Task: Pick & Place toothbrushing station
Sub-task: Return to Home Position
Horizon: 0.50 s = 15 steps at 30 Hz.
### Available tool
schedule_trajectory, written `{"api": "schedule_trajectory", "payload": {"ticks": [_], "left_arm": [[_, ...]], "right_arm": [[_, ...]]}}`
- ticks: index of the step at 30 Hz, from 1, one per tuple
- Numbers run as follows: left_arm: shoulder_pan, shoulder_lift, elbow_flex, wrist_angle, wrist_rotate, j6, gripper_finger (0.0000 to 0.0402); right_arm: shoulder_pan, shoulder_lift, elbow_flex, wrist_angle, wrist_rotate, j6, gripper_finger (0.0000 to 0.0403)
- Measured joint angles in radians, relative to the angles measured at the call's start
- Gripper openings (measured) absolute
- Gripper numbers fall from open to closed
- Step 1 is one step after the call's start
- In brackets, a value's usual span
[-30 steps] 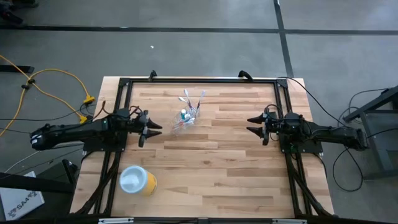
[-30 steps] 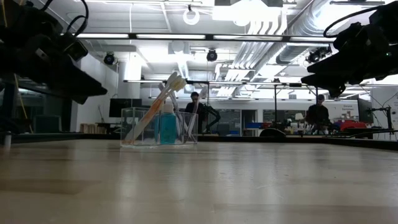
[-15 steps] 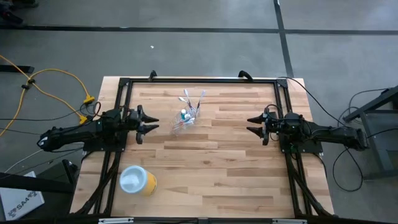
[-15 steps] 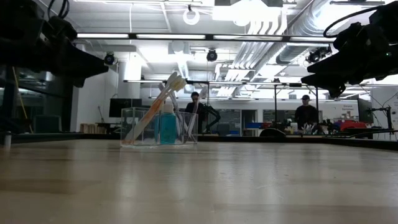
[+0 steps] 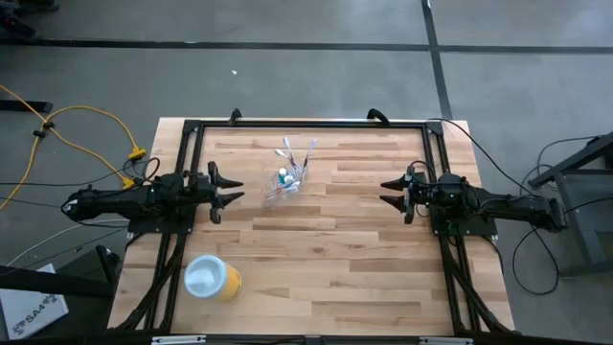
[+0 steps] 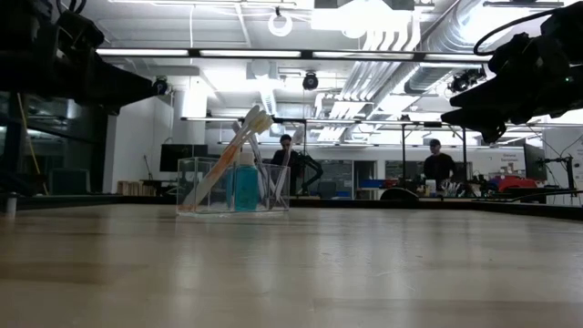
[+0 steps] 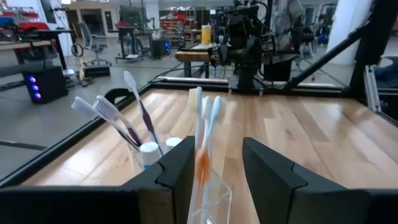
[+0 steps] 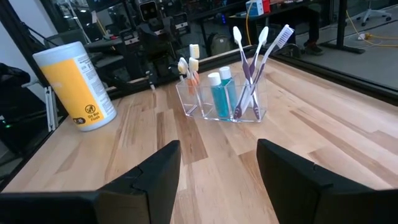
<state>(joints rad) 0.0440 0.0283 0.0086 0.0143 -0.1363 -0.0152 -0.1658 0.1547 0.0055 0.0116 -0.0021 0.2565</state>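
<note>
Since the toothbrushes all stand head-up inside the clear organizer, together with the two blue tubes, the placing part looks done; nothing from the set lies loose on the table. The organizer sits upright on the far half of the table, between the arms and nearer the left one. Orange-handled brushes are in one end compartment, tubes in the middle, purple-handled brushes at the other end; the exact brush count is hard to tell. Left gripper hangs above the table near the organizer, not touching it, fingers partly open and holding nothing; its wrist view sees the organizer through the gap. Right gripper is well apart on the other side, facing the organizer, fingers likewise parted and empty. Yellow wipes canister stands alone near the front left corner and is not part of the set. Judgement: all that is left is for the arms to settle into their rest pose. The right arm looks about parked; the left one may have a little more to pull back. Low risk, no contact needed.
</note>
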Motion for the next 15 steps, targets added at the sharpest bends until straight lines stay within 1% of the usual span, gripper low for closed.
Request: {"api": "schedule_trajectory", "payload": {"ticks": [10,15], "left_arm": [[0.004,0.007,-0.001,0.010,-0.001,0.053,0.0130],[0.031,0.073,-0.001,0.011,-0.001,0.017,0.0130]], "right_arm": [[0.000,0.000,0.000,0.000,0.001,0.000,0.0204],[0.000,0.000,0.000,0.000,0.000,0.000,0.0204]]}}
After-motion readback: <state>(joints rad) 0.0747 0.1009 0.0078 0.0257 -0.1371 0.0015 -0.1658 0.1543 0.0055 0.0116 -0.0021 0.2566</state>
